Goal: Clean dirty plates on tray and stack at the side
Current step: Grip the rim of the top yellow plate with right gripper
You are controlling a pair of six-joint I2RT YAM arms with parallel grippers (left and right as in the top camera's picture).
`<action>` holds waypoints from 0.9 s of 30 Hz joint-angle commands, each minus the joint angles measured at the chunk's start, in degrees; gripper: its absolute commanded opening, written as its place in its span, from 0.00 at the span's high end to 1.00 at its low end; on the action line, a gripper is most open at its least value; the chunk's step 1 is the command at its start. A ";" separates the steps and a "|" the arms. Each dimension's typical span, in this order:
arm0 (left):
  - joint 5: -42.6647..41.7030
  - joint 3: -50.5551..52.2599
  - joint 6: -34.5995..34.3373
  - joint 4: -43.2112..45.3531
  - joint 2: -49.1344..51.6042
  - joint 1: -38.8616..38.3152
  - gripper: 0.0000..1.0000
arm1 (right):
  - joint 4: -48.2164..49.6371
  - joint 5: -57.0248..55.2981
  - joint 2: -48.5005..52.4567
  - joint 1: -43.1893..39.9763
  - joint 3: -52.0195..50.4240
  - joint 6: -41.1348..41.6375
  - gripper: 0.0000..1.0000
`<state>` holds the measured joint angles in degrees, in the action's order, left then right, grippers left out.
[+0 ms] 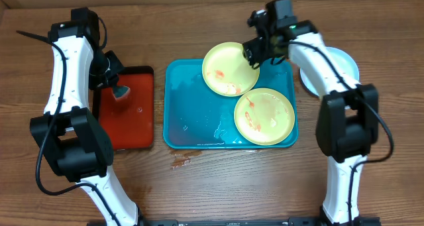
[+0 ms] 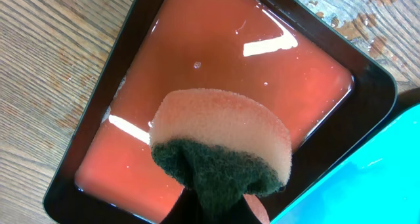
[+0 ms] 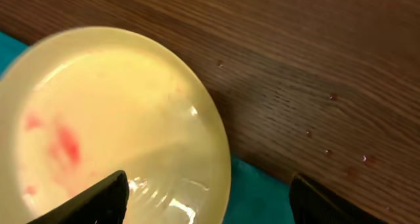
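Note:
Two pale yellow-green plates with red-orange smears lie on the turquoise tray [image 1: 192,113]: one at the back [image 1: 228,68], one at the front right [image 1: 264,115]. The white plate with a light-blue rim [image 1: 344,61] lies on the table right of the tray, partly hidden by my right arm. My right gripper [image 1: 260,54] is open above the back plate's right edge; its fingers straddle the plate's rim [image 3: 203,119] in the right wrist view. My left gripper [image 1: 119,87] is shut on a sponge [image 2: 220,145], peach with a dark green scouring side, above the red-orange tray [image 2: 216,73].
The red-orange tray with a black rim [image 1: 129,113] sits left of the turquoise tray and holds shiny liquid. Water is pooled on the turquoise tray's left part [image 1: 199,130]. A small wet stain [image 1: 180,161] marks the wooden table in front of the trays.

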<state>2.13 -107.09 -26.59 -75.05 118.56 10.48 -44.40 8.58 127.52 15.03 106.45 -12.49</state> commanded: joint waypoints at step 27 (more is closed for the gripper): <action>-1.16 -0.63 0.94 0.31 -0.13 -0.39 0.96 | -15.28 3.32 4.92 5.95 7.98 5.29 0.96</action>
<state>1.98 -107.09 -26.59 -74.96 118.56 10.48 -57.80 6.22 132.40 19.46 110.91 -8.58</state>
